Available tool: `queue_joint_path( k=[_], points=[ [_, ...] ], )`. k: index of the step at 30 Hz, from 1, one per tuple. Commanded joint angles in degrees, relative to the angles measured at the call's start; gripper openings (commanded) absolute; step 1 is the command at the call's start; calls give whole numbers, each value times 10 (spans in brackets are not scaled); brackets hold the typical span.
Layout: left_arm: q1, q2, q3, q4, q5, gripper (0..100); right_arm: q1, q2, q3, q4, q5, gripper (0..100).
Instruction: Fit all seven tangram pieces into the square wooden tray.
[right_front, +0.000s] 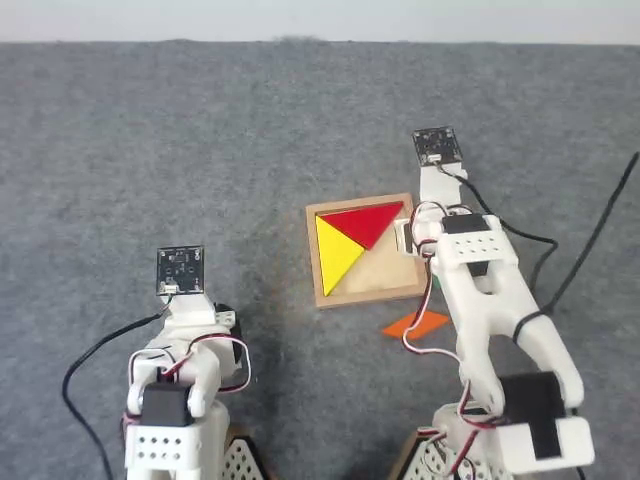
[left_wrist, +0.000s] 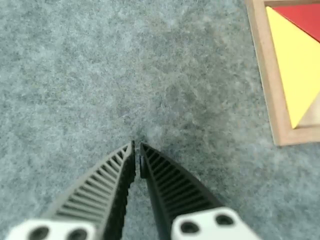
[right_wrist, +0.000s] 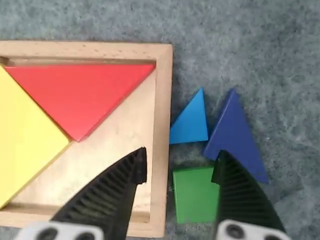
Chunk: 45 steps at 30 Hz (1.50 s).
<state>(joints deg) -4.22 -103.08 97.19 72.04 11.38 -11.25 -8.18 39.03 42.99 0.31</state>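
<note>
Tray of pale wood, square, lying on a grey mat, with the right gripper poised across one side of its rim. We see two pieces seated inside the tray: a red triangle along one edge and a yellow triangle touching it along a shared side. The remaining floor of the tray is bare wood.

In the right wrist view the jaws stand wide open and hold nothing. One finger hangs above the bare tray floor, just inside the rim. The other finger hangs outside the tray, above the mat. Between the two fingers lie the rim and a green piece, which sits on the mat just beside the tray. A light blue triangle lies next to the green piece, also just beside the rim, and a dark blue triangle lies on its far side, touching or almost touching both. We cannot tell whether either finger touches anything beneath it.

From the high view, an orange piece rests on the mat near the tray's near right corner, beside the right arm.

The left gripper sits over open mat, well apart from the tray, which appears at the edge of its wrist view. Its jaws are closed to a thin slit, tips almost meeting, with nothing between them.
</note>
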Motion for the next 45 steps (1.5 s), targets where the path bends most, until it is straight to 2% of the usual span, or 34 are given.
queue_joint_path(
  k=[1, 4, 9, 16, 25, 30, 33, 36, 45],
  points=[
    [-4, -11, -7, 3, -9, 14, 27, 20, -4, 33, -8, 174],
    [-4, -11, -7, 3, -9, 14, 60, 0, -12, 52, -9, 125],
    [-4, -11, -7, 3, -9, 14, 79, -57, 15, 51, -10, 118],
    [-4, -11, -7, 3, -9, 14, -12, -58, 69, 16, -3, 118],
    [-4, -11, -7, 3, -9, 14, -68, -62, 71, 18, 19, 118],
    [-4, -11, -7, 3, -9, 14, 14, -112, 74, 34, 17, 108],
    [-4, -11, -7, 3, -9, 14, 50, -151, 84, 42, 16, 45],
    [-4, -11, -7, 3, -9, 14, 46, -172, 114, 26, 17, 6],
    [-4, -11, -7, 3, -9, 14, 34, -172, 133, 7, 21, 50]
  ],
)
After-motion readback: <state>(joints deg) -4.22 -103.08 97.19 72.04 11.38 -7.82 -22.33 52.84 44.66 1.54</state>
